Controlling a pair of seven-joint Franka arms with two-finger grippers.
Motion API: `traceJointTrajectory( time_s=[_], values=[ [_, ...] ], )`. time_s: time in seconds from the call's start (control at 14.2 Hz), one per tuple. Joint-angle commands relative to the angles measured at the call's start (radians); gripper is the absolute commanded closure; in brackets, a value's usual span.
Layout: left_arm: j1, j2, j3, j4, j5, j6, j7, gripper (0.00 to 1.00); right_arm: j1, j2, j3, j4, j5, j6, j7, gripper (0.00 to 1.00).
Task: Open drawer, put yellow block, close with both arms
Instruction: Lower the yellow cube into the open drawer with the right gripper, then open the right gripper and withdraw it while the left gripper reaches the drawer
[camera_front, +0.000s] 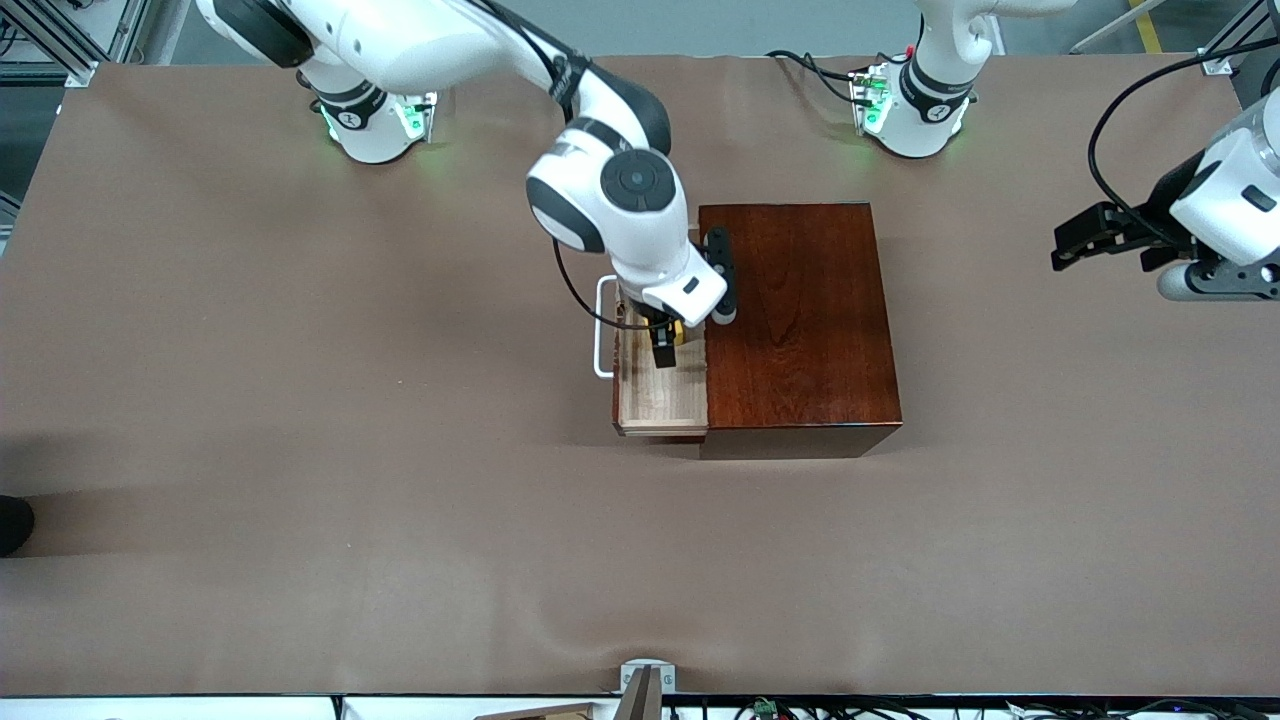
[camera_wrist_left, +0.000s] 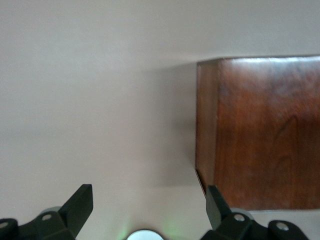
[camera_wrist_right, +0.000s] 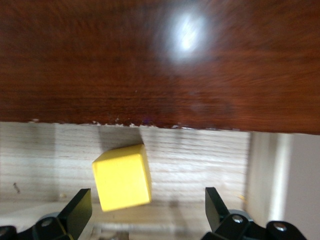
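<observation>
The brown table (camera_front: 300, 420) fills nearly the whole front view, with wide bare room all around the things at its middle. On it stands the mahogany box (camera_front: 800, 320), glossy, its top free of anything. The drawer (camera_front: 660, 395) is pulled out of the box toward the right arm's end of the table; only part of its pale-wood floor shows, since the right arm's wrist covers the portion farther from the front camera. Its white handle (camera_front: 603, 330) shows whole beside that wrist.

The right arm reaches from its base down over the open drawer. The right gripper (camera_front: 664, 340) hangs just above the tray, fingers spread wide apart with nothing between them. In the right wrist view the yellow block (camera_wrist_right: 121, 177) sits tilted on the drawer's floor, close to the box's front edge, clear of both fingertips (camera_wrist_right: 77, 210). From the front only a sliver of yellow peeks out beside the gripper.

The left arm waits off at its own end of the table, well apart from the box. The left gripper (camera_front: 1075, 243) hovers over bare table, fingers open and empty; its wrist view catches one corner of the box and little else.
</observation>
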Motion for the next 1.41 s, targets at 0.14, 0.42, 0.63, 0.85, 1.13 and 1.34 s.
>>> traceJointTrajectory(
  time_s=[0.14,0.42,0.63,0.85,1.13,1.34],
  values=[
    [-0.004,-0.040,-0.117,0.009,-0.052,-0.073,0.011,0.00,-0.076,-0.118,0.007,-0.022,0.010,-0.047,0.048,0.00],
    [-0.005,-0.037,-0.199,0.038,-0.046,-0.093,0.009,0.00,-0.199,-0.162,0.004,-0.023,0.050,-0.112,0.109,0.00],
    [-0.012,-0.019,-0.214,0.038,-0.061,-0.085,0.009,0.00,-0.317,-0.202,0.005,-0.025,0.054,-0.156,0.112,0.00],
    [-0.034,0.010,-0.268,0.038,-0.081,-0.029,0.015,0.00,-0.427,-0.240,0.005,-0.028,0.056,-0.190,0.167,0.00],
    [-0.087,0.102,-0.389,0.067,-0.081,0.122,0.058,0.00,-0.571,-0.299,0.005,-0.058,0.056,-0.227,0.250,0.00],
    [-0.163,0.232,-0.444,0.150,-0.079,0.229,0.280,0.00,-0.603,-0.361,-0.068,-0.078,0.062,-0.265,0.267,0.00]
  ],
)
